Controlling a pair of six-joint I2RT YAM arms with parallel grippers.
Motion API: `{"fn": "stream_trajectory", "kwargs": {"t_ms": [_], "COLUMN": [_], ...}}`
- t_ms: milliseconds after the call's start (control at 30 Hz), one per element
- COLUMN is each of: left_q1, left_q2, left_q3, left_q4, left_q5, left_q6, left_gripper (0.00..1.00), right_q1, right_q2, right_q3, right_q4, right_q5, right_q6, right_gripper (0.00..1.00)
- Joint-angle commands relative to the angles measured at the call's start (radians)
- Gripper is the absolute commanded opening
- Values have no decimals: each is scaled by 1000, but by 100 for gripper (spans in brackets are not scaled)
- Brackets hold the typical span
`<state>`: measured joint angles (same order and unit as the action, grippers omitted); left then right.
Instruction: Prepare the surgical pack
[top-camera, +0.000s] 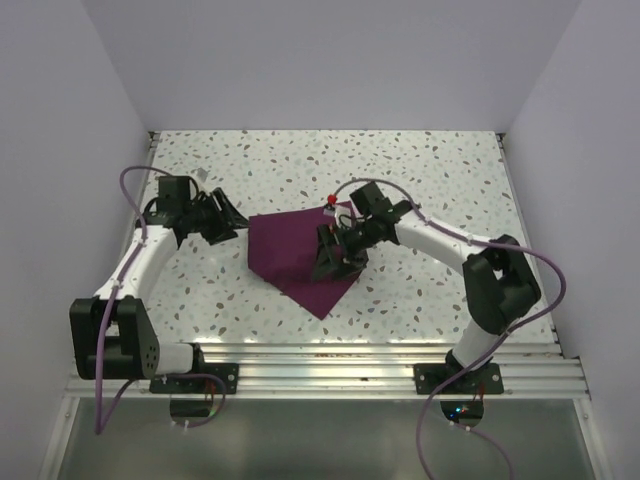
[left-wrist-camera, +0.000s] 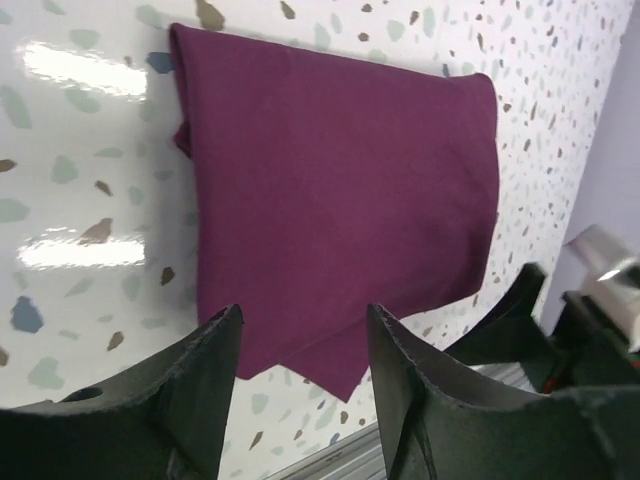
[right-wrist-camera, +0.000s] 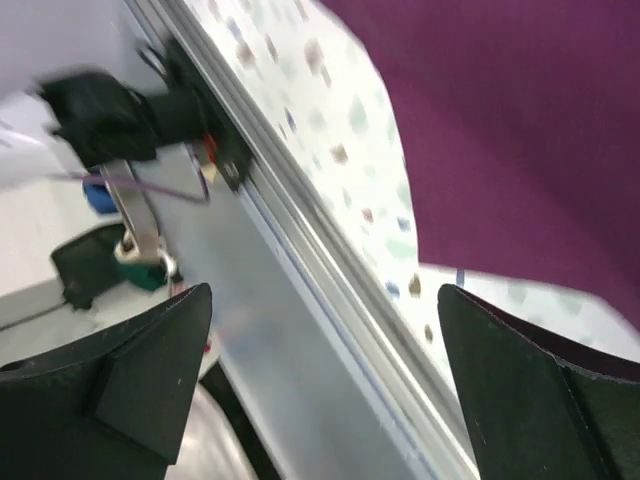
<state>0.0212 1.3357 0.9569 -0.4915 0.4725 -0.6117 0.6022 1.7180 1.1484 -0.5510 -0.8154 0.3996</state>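
- Dark fingers (left-wrist-camera: 195, 400) of my left jaws fill the bottom of the left wrist view. They stand partly open with a plain gap between them, and nothing is held there.
- Beyond that gap lies the surgical pack (left-wrist-camera: 340, 200), a plum-purple cloth folded to a rough rectangle. It rests flat on the speckled worktop (left-wrist-camera: 80, 150), with a pointed flap on the side towards my fingers.
- From above, my left jaws are raised just beside the pack's left edge. They do not touch the cloth.
- From above, the pack (top-camera: 290, 255) lies about mid-worktop between my two arms. One corner points towards the metal rail (top-camera: 330, 365) at the near edge.
- My right jaws are spread wide. One finger (right-wrist-camera: 140, 380) shows at the left of the right wrist view and the other at the far right. Only worktop and rail show between them, so they grip nothing.
- That view is blurred. The purple cloth (right-wrist-camera: 520, 120) fills its upper right, with its edge running just above my right-hand finger.
- From above, my right jaws hang over the right part of the pack, near its right edge. I cannot tell whether they touch it.
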Motion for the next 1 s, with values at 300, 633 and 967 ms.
{"fn": "stream_trajectory", "kwargs": {"t_ms": [300, 633, 967], "left_q1": [-89, -98, -124], "left_q2": [253, 571, 708], "left_q3": [115, 284, 276], "left_q4": [293, 531, 650], "left_q5": [195, 304, 361], "left_q6": [-146, -311, -362], "left_gripper": [24, 9, 8], "right_q1": [-189, -255, -252], "right_q2": [293, 617, 512], "right_q3": [392, 671, 424], "right_q4": [403, 641, 622], "right_q5": [-91, -139, -103], "right_q6": [339, 568, 484], "right_gripper": [9, 0, 0]}}
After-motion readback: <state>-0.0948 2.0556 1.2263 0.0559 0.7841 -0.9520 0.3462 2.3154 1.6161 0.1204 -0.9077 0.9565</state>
